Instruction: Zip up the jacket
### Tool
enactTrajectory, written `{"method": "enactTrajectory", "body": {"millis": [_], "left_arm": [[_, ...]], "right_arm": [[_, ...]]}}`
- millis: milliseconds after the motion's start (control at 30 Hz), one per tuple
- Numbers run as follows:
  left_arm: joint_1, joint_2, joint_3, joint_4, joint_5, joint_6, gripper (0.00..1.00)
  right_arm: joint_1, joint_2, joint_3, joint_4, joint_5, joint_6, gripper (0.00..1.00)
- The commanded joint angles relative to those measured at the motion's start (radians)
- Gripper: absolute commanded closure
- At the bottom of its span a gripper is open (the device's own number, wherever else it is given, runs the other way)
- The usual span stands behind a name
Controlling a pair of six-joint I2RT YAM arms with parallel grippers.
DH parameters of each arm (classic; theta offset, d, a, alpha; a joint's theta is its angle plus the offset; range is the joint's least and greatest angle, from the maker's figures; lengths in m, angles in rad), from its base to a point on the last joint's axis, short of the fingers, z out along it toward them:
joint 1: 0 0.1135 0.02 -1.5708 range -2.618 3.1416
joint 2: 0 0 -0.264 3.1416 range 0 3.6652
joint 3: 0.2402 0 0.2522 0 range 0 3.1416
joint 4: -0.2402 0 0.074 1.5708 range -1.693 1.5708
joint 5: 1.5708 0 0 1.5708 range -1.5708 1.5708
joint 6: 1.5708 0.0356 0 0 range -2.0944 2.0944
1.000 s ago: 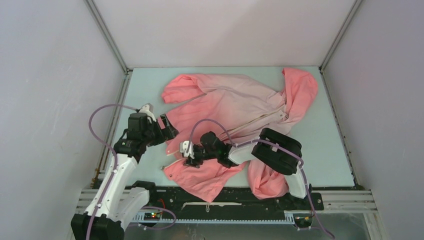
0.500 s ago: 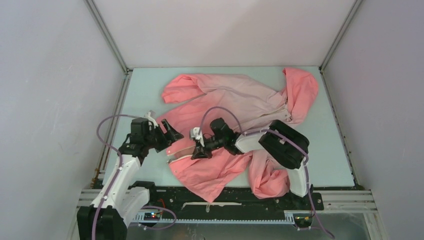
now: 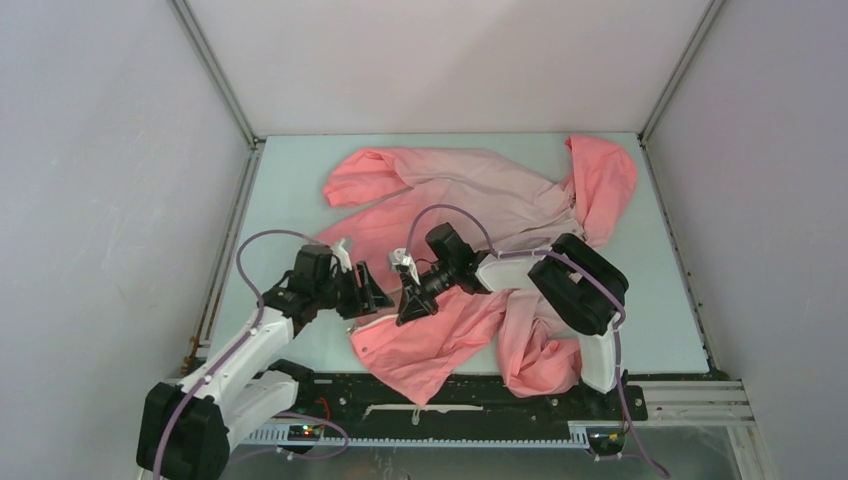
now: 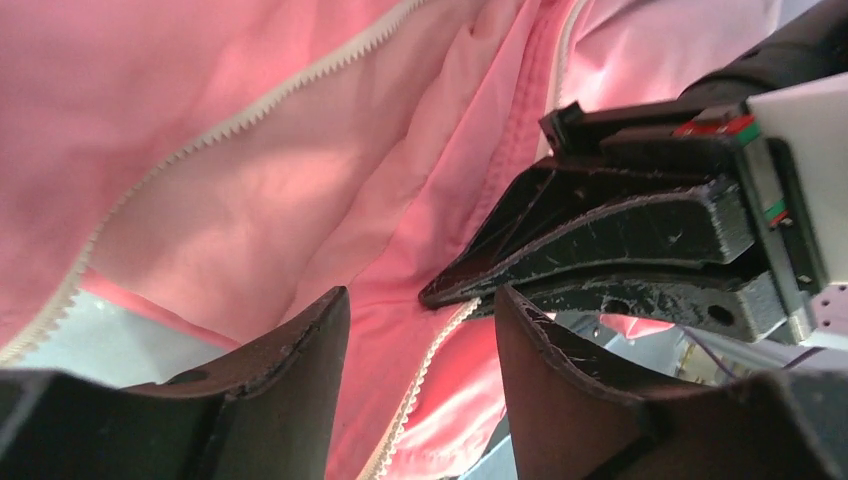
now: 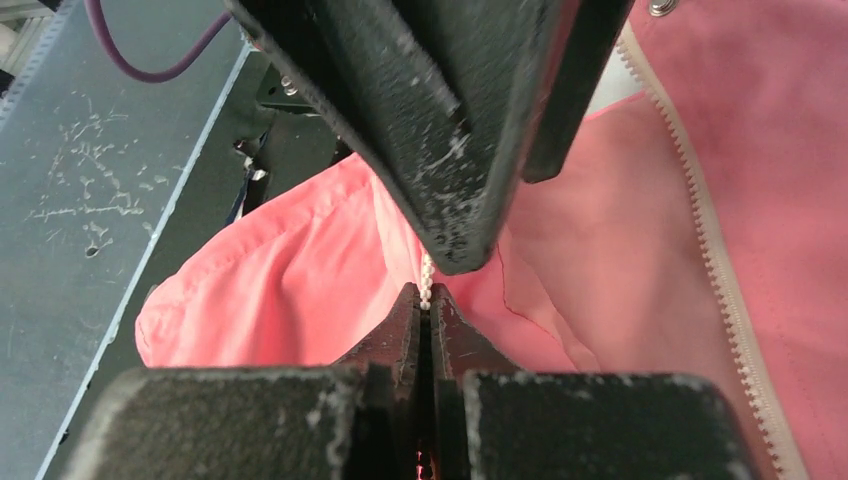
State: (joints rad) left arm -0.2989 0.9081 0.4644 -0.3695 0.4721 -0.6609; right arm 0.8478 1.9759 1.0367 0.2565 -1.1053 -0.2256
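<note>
The coral-pink hooded jacket [image 3: 470, 190] lies open across the table, hood at the far right. My right gripper [image 3: 408, 308] is shut on the whitish zipper strip [image 5: 427, 280] at the jacket's lower front edge and holds it lifted. In the right wrist view the right gripper [image 5: 428, 297] pinches the zipper teeth. My left gripper [image 3: 372, 292] is open, just left of the right one and facing it. In the left wrist view the left gripper [image 4: 420, 300] straddles the zipper strip [image 4: 425, 375] without touching it. The other zipper edge [image 4: 230, 125] runs free above.
The pale table [image 3: 290, 180] is boxed in by grey walls on three sides. A black rail [image 3: 450, 395] runs along the near edge, with part of the jacket hanging over it. The right arm's purple cable [image 3: 450, 212] arcs above the jacket.
My left gripper has moved right and toward the near edge, close to the right gripper. The right gripper has moved right with the zipper edge, pulling the lower flap.
</note>
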Motion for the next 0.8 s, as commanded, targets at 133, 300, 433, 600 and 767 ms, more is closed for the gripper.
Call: {"method": "enactTrajectory", "body": {"millis": [133,300,433,600,767], "left_arm": [[-0.109,0.014,0.113,-0.096,-0.031,0.061,0.42],[-0.117,0.003,0.171,-0.179,-0.024,0.091,0.3],[-0.138,0.021,0.229,-0.257,-0.063,0.128,0.24],[-0.161,0.097,0.288,-0.351,-0.108,0.191,0.3],[-0.173,0.157,0.302,-0.358,-0.089,0.229,0.37]], "right_arm": [[-0.017,-0.028,0.035,-0.048,-0.055,-0.017,1.0],[-0.018,-0.026,0.036,-0.048,-0.047,-0.013,1.0],[-0.02,-0.023,0.035,-0.036,-0.047,-0.003,1.0],[-0.028,-0.025,0.035,-0.033,-0.061,0.002,1.0],[-0.03,-0.025,0.035,-0.03,-0.073,0.004,1.0]]}}
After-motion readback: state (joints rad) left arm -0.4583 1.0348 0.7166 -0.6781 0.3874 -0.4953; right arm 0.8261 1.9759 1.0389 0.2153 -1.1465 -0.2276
